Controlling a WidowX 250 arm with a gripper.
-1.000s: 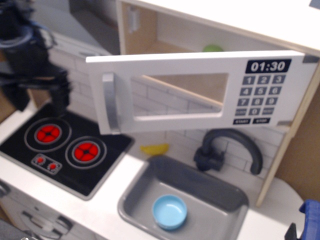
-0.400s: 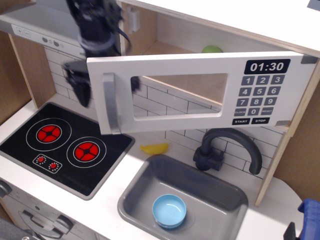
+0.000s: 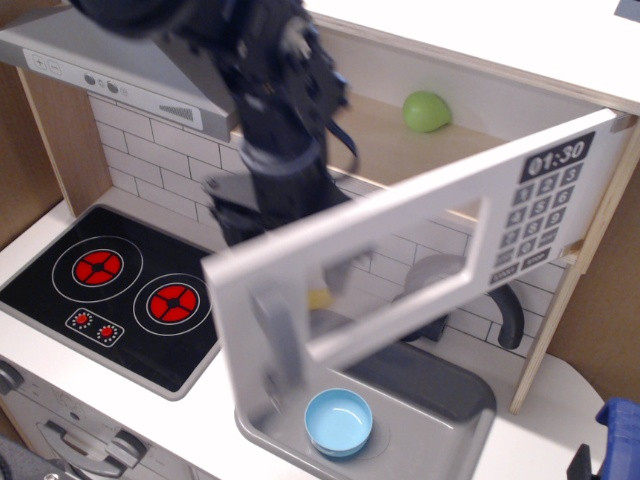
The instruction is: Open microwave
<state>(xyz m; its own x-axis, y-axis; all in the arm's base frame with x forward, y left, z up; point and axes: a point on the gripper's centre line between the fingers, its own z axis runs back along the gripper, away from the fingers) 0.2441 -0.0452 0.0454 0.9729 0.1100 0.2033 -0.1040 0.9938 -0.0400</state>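
The microwave (image 3: 420, 250) hangs under the top shelf with its white door swung wide over the grey sink (image 3: 455, 395); the dark gripper (image 3: 275, 215) sits behind the door's handle end, its jaws blurred and hidden, their state impossible to tell; 1 green fruit (image 3: 427, 110) rests inside.

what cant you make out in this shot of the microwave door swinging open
Only one view, observation.image:
- Gripper: behind the door's edge and motion-blurred, so open or shut is unclear.
- Yellow item by the wall: mostly hidden by the door, only a sliver through the window.
- Faucet: largely covered by the door.
- Keypad digits: tilted and blurred, barely readable.
- Blue thing at bottom right: cut off by the frame.
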